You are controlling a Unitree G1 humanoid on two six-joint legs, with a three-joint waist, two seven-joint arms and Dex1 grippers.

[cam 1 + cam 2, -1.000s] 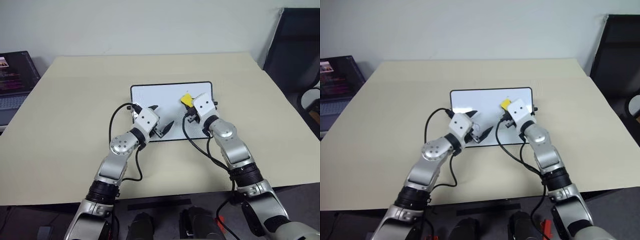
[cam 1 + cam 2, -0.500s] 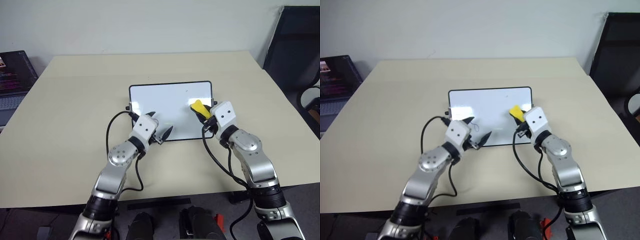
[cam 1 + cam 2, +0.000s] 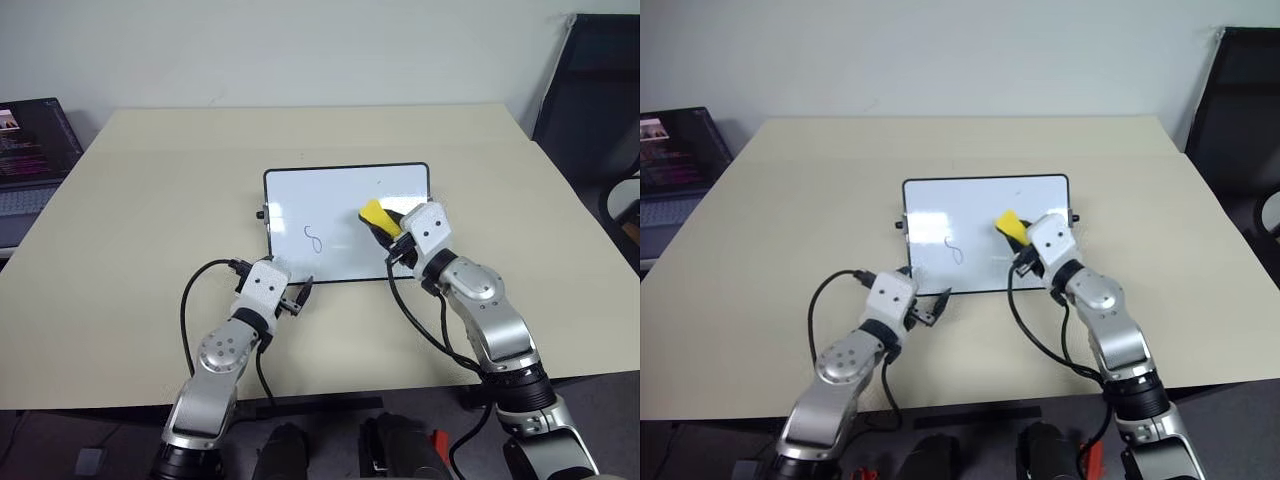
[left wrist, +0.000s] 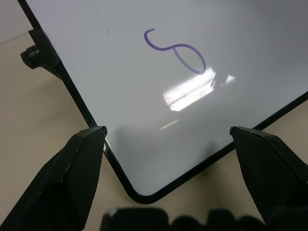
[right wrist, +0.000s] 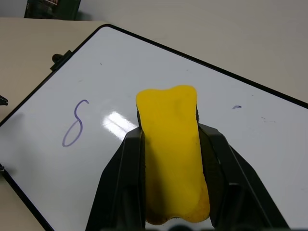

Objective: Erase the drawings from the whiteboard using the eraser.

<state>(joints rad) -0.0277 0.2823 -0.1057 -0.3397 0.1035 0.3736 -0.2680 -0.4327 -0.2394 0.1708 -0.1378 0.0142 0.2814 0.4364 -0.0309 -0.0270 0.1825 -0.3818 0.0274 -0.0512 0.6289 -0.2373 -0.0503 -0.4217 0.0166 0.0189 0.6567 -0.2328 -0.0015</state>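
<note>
The whiteboard (image 3: 330,200) lies flat mid-table, white with a thin black frame. A looped squiggle drawing (image 3: 312,240) sits on its left half and appears close up (image 4: 175,50) in the left wrist view. A tiny dark mark (image 5: 236,107) lies near the far edge. My right gripper (image 3: 392,228) is shut on the yellow eraser (image 3: 374,214), held over the board's right half; whether it touches the board I cannot tell. My left gripper (image 3: 296,297) stands open just off the board's near-left corner, its fingers (image 4: 72,178) spread either side of that corner.
The beige table (image 3: 150,200) has wide bare room around the board. An open laptop (image 3: 30,150) sits at the far left edge. A dark chair (image 3: 600,90) stands beyond the table's right side. Black cables loop from both wrists.
My left gripper has drawn back and down off the board to its near-left corner, uncovering the squiggle. My right gripper, still holding the eraser, has pulled back a little over the board.
</note>
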